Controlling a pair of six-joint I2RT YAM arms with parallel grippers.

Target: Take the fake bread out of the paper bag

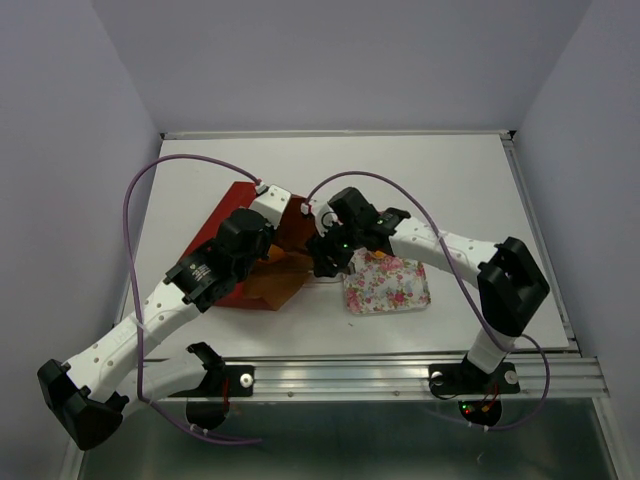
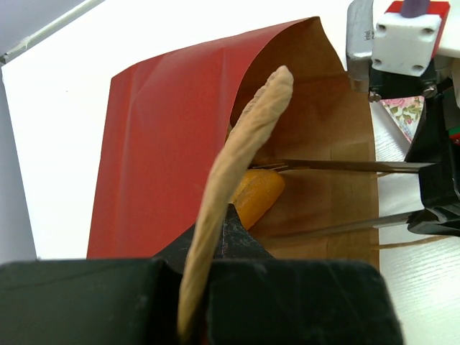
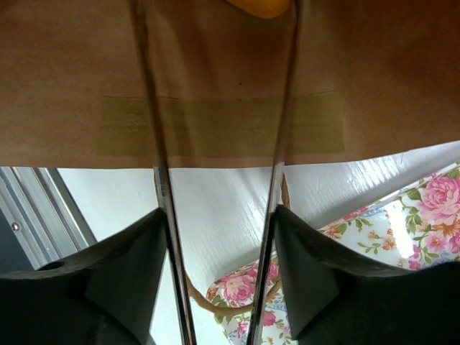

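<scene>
The red-brown paper bag (image 1: 237,208) lies on its side with its mouth toward the right (image 2: 165,144). My left gripper (image 1: 272,254) is shut on the bag's upper rim (image 2: 215,223), holding the mouth up. Inside the bag lies an orange piece of fake bread (image 2: 259,194), its tip also showing at the top of the right wrist view (image 3: 262,6). My right gripper (image 1: 326,262) grips a pair of thin metal tongs (image 3: 154,108) from outside, fingers (image 3: 136,244) against both arms. The tong arms (image 2: 338,166) reach into the bag, spread apart, their ends near the bread.
A floral tray (image 1: 390,285) sits on the white table just right of the bag's mouth, under my right gripper (image 3: 431,208). A cord handle (image 3: 230,307) of the bag loops over the tray's corner. The table's metal rail runs along the near edge.
</scene>
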